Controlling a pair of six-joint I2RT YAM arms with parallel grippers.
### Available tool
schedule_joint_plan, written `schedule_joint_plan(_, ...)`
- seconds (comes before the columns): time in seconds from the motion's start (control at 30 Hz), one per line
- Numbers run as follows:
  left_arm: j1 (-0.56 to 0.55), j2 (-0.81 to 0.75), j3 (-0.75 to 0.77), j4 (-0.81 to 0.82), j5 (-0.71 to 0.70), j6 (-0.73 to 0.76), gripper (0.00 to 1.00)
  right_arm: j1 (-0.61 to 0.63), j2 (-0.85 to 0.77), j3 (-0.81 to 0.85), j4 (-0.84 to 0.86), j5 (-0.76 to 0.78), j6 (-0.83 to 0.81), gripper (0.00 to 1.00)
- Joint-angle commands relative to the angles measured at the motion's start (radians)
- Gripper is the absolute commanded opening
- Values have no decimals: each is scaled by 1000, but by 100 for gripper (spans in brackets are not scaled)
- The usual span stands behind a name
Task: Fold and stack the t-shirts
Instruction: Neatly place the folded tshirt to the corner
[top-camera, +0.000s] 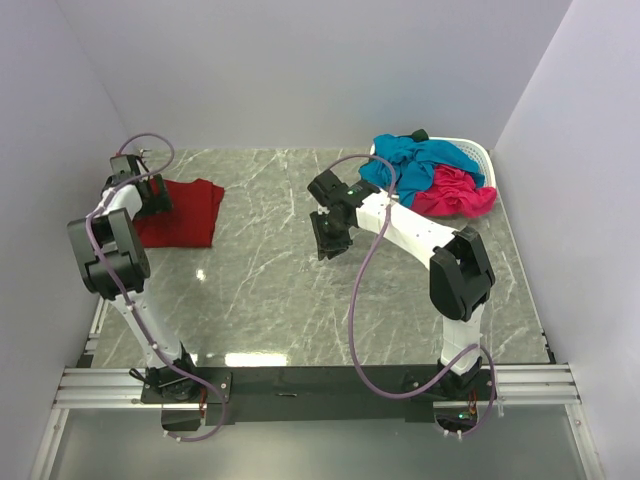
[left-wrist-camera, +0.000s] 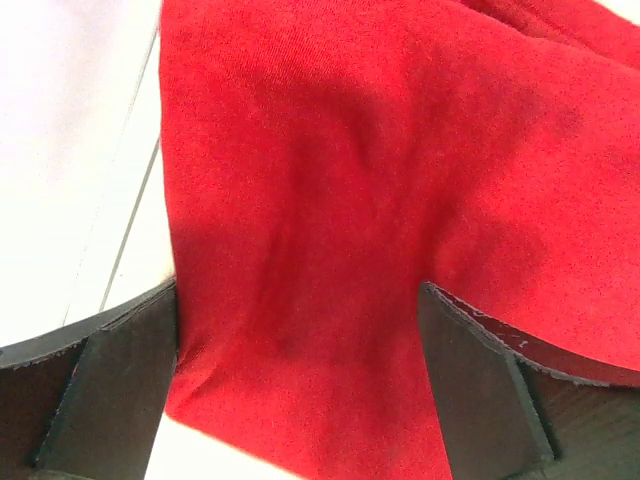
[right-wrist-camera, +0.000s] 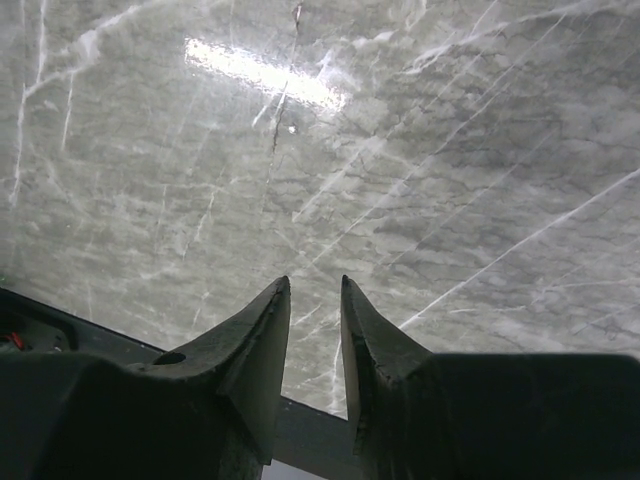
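Overhead, a grey marble tabletop (top-camera: 270, 300) w/ two robot arms mounted at its near edge. Red shirt (top-camera: 185, 212) lies flat at the far left of the tabletop in a compact, roughly rectangular shape, so it looks at least partly folded; the edges aren't fully square.

Left end effector (top-camera: 150, 192) sits over the shirt's left edge. Its wrist view shows the fingers (left-wrist-camera: 110, 390) spread wide apart, w/ red cloth filling the space between them and slightly bunched. Can't tell whether it presses the cloth or is just above it.

Right end effector (top-camera: 325, 238) hovers over bare marble near centre, well apart from any shirt. Its wrist view shows the fingers (right-wrist-camera: 250, 350) almost together w/ only a thin gap, nothing held.

Basket (top-camera: 482, 152), white, sits at the far right corner. Teal shirt (top-camera: 415, 160) is heaped in it, crumpled, draping over the near rim. Pink shirt (top-camera: 455, 192) is crumpled just in front, spilling from the basket onto the tabletop and touching the teal one.

Progress, as a judgement: early, approx. a third at best. Red shirt seems to be in its last fold or tidy-up. Teal and pink are not yet laid out, folded or stacked, and there is no stack yet.
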Motion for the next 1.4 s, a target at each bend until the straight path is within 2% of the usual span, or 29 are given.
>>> schedule_joint_plan(0.0,-7,-125,-61,47,8,-44,99,5,-10,29,18,-25,7,35)
schedule_joint_plan(0.3,-22,-316,-212,129,-58,-99,99,5,-49,-34,94,-40,-2,38)
schedule_joint_plan(0.53,-94,-480,-298,133,-89,-130,99,2,-108,-109,166,-31,-4,39)
schedule_joint_plan(0.63,-195,-541,-330,96,-86,-160,99,-6,-144,-146,203,-23,-1,39)
schedule_joint_plan(0.8,-350,-645,-396,16,-40,-329,99,-33,-226,-220,269,16,5,40)
schedule_joint_plan(1.1,-688,-799,-494,-65,9,-578,99,-170,-517,-492,403,62,13,43)
schedule_joint_plan(1.23,-798,-843,-500,-104,3,-636,99,-196,-649,-560,416,90,-5,57)
schedule_joint_plan(1.37,-835,-880,-489,-127,-5,-655,99,-197,-704,-600,429,81,-2,68)
